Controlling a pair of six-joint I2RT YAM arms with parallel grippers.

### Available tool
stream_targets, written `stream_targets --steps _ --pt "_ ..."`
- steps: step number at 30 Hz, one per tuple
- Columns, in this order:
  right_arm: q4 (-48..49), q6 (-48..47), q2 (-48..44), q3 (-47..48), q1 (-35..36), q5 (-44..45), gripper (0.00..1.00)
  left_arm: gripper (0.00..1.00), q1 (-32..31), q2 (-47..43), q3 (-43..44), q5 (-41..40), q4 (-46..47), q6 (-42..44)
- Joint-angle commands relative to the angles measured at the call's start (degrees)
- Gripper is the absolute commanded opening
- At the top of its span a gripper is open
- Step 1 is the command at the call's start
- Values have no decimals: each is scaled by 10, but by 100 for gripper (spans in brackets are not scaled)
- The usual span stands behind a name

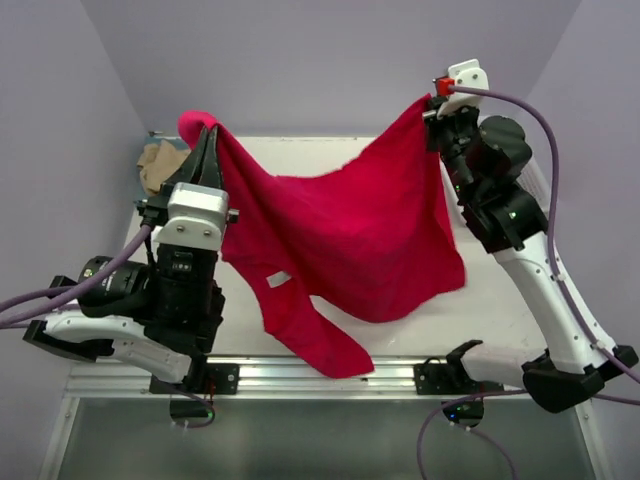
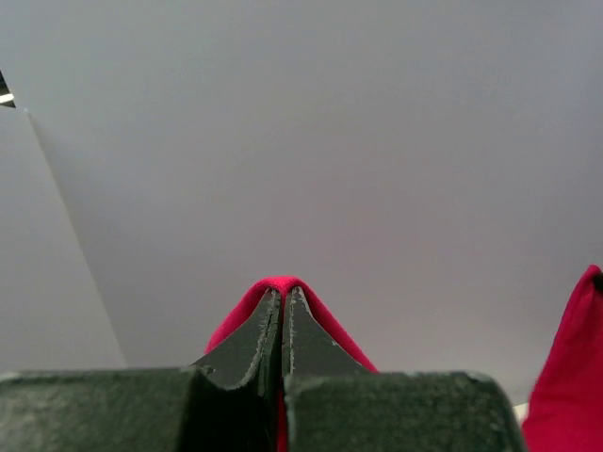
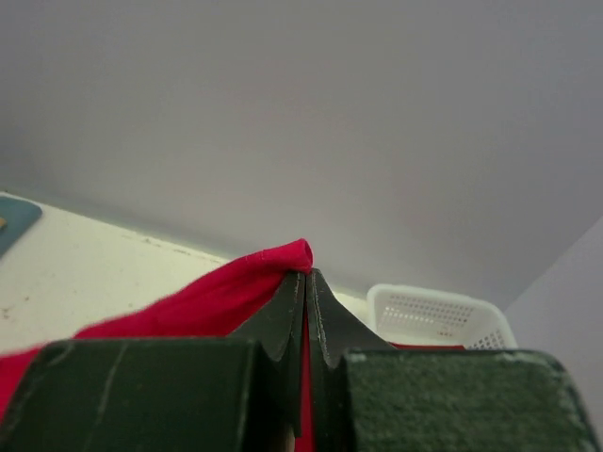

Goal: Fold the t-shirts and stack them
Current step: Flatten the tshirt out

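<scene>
Two corners pinched, one per gripper: red t-shirt [image 1: 350,230] hung up off the counter [image 1: 495,300] like a sagging sheet, with a dip along the upper edge, the lower part hanging in the air above the surface, one flap spilling over the near edge, and the white neck tag [image 1: 278,278] showing low on the left half. Judged as the spreading-out step ahead of the first fold. To do it well: draw the two held corners apart to take out the sag, bring them level, then lower the far edge first for a flat landing without bunching; bring the overhanging flap back onto the surface before any release. Left gripper [image 1: 208,150] fully closed on the shirt's left corner, with a red fold poking out around the tips in the wrist view. Right gripper [image 1: 437,108] likewise clamped tight on the right corner, raised high at the back right. Farther out: tan t-shirt [image 1: 158,165] crumpled at the far left of the counter, just behind the left gripper; white lattice basket [image 3: 438,315] beyond the right gripper, close to the wall.
</scene>
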Motion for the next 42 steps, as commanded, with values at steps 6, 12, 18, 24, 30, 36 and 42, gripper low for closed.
stream_targets --steps 6,12,18,24,30,36,42 --pt "41 26 -186 12 0 -67 0 0 -120 62 -25 13 163 158" --pt "42 34 -256 -5 -1 -87 0 0 -245 150 25 62 285 315" --pt "55 51 -292 -16 -17 -96 0 0 -279 201 79 86 287 337" --pt "25 35 -156 11 -19 35 0 0 -52 66 24 8 14 -112" --pt "-27 49 69 44 -33 128 0 0 499 61 24 138 -453 -657" --pt "-40 119 219 30 -96 109 0 0 773 141 -20 243 -553 -847" --pt "0 159 335 -6 -127 90 0 0 863 227 -144 285 -517 -907"
